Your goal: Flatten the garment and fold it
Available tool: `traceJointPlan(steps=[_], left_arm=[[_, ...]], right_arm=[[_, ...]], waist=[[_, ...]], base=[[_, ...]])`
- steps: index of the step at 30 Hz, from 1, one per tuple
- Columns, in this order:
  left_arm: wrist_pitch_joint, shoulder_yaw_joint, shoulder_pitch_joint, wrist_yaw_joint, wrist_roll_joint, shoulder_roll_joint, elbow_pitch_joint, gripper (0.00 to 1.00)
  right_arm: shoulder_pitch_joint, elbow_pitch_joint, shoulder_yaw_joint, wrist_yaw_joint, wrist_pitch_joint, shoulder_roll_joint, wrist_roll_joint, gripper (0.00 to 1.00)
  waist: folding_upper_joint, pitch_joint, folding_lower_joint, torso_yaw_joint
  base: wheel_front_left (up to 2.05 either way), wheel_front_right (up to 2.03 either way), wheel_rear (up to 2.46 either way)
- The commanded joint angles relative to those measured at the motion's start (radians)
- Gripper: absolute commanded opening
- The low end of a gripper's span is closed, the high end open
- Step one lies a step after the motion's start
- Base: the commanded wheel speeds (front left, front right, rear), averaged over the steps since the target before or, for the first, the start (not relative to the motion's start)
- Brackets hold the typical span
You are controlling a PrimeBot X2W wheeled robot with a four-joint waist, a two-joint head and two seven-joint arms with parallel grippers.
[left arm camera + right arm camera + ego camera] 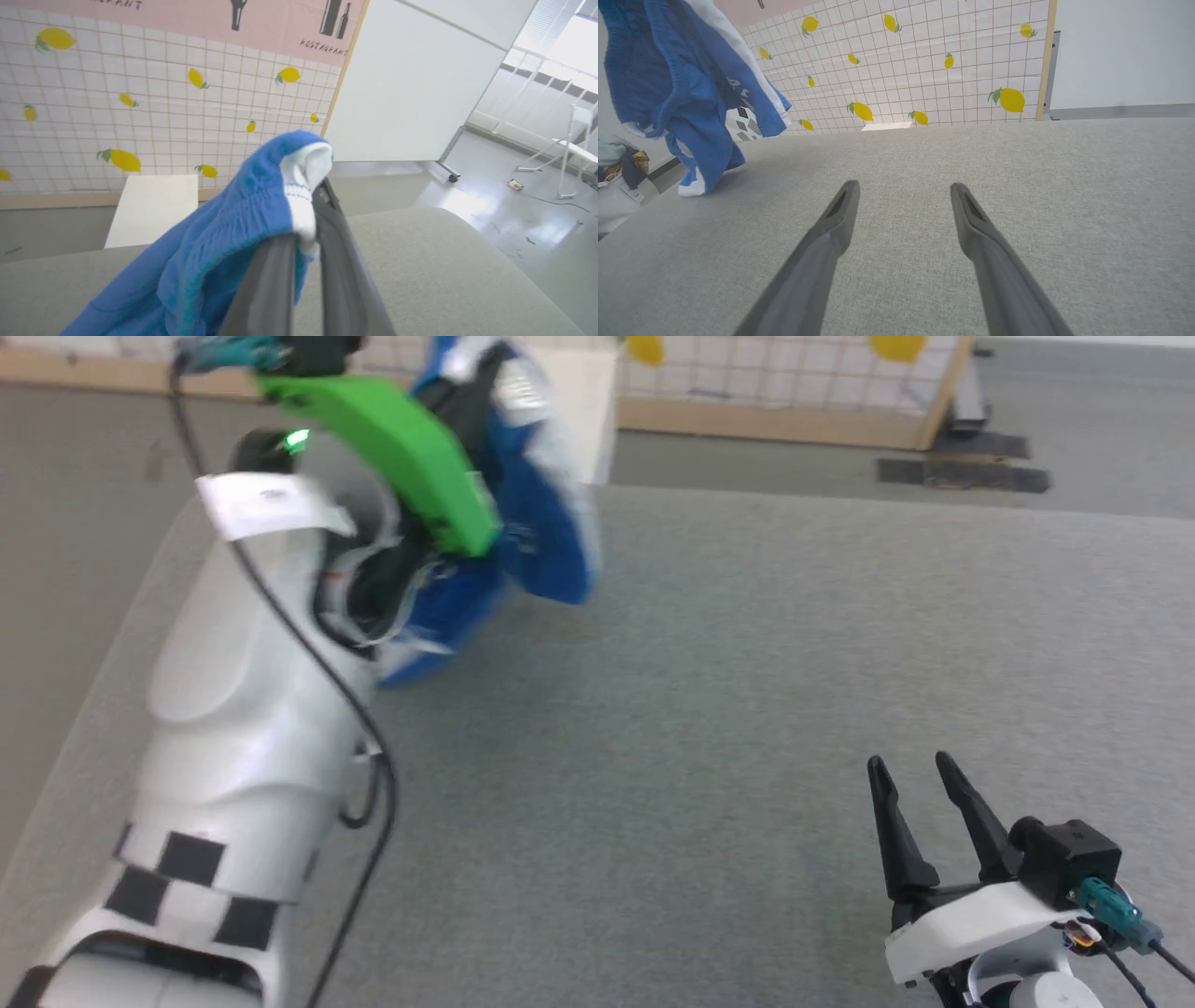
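Over the wide grey fabric-covered table [747, 709], the bright blue soft jersey shorts with white trim [541, 523] hang bunched, long axis vertical, from the left gripper [306, 233], which is pinched on a blue-and-white edge, well forward-left of the empty, spread-fingered right gripper [910, 775].

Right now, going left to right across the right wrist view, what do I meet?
Hanging blue garment → right pincer, its fingers spread apart → wooden post at the edge of the lemon-tiled wall → white panel.
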Motion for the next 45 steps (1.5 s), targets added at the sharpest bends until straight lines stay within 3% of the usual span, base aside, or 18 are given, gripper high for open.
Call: traceJointPlan(steps=[1,6,11,18,19,20,21,26,30,32,36,39,45], left_arm=[[0.015,-0.031,-0.018,-0.007,-0.020,-0.022,-0.030,0.00],[0.109,-0.143,0.068,-0.007,-0.095,-0.042,-0.102,0.00],[0.248,-0.304,0.277,-0.006,-0.106,0.018,-0.088,0.00],[0.311,-0.337,0.513,0.051,-0.169,0.067,-0.011,0.00],[0.298,-0.319,0.534,0.060,-0.189,0.064,-0.013,0.10],[0.287,-0.303,0.546,0.065,-0.206,0.062,-0.018,0.82],[0.266,-0.274,0.557,0.072,-0.230,0.059,-0.031,1.00],[0.162,-0.132,0.591,0.104,-0.311,0.081,-0.128,1.00],[0.062,-0.034,0.665,0.168,-0.311,0.138,-0.207,1.00],[-0.008,0.007,0.721,0.202,-0.289,0.164,-0.236,1.00],[-0.242,0.024,0.821,0.259,-0.109,0.224,-0.259,1.00],[-0.450,0.032,0.890,0.275,-0.017,0.197,-0.269,1.00],[-0.510,0.082,0.954,0.284,0.131,0.125,-0.330,1.00]], right_arm=[[0.011,0.008,-0.003,-0.001,-0.012,0.000,0.006,1.00],[0.018,0.024,-0.025,-0.001,-0.026,0.000,0.010,1.00],[0.028,0.028,-0.043,-0.001,-0.033,0.000,0.006,1.00],[0.031,0.029,-0.053,-0.001,-0.043,0.000,0.011,1.00],[0.033,0.032,-0.054,-0.001,-0.044,0.000,0.013,1.00],[0.035,0.034,-0.055,-0.001,-0.045,0.000,0.014,1.00],[0.036,0.038,-0.054,-0.001,-0.046,0.000,0.016,1.00],[0.033,0.052,-0.059,-0.001,-0.051,0.000,0.025,1.00],[0.026,0.061,-0.058,-0.001,-0.052,0.000,0.026,1.00],[0.025,0.063,-0.058,-0.001,-0.051,0.000,0.025,1.00],[0.030,0.067,-0.079,-0.001,-0.040,0.000,0.019,1.00],[0.037,0.083,-0.116,-0.001,-0.003,0.000,0.030,1.00],[-0.054,0.147,-0.206,-0.001,0.204,0.000,0.001,1.00]], waist=[[0.0000,-0.061,0.0000,-0.087],[0.0000,-0.068,0.0000,-0.140],[0.0000,-0.052,0.0000,-0.167],[0.0000,-0.033,0.0000,-0.162],[0.0000,-0.034,0.0000,-0.155],[0.0000,-0.035,0.0000,-0.148],[0.0000,-0.038,0.0000,-0.141],[0.0000,-0.066,0.0000,-0.116],[0.0000,-0.087,0.0000,-0.111],[0.0000,-0.095,0.0000,-0.114],[0.0000,-0.104,0.0000,-0.116],[0.0000,-0.103,0.0000,-0.112],[0.0000,-0.070,0.0000,-0.092]], base=[[0.00,0.00,0.00],[0.00,0.00,0.00],[0.00,0.00,0.00],[0.00,0.00,0.00],[0.00,0.00,0.00],[0.00,0.00,0.00],[0.00,0.00,0.00],[0.00,0.00,0.00],[0.00,0.00,0.00],[0.00,0.00,0.00],[0.00,0.00,0.00],[0.00,0.00,0.00],[0.00,0.00,0.00]])
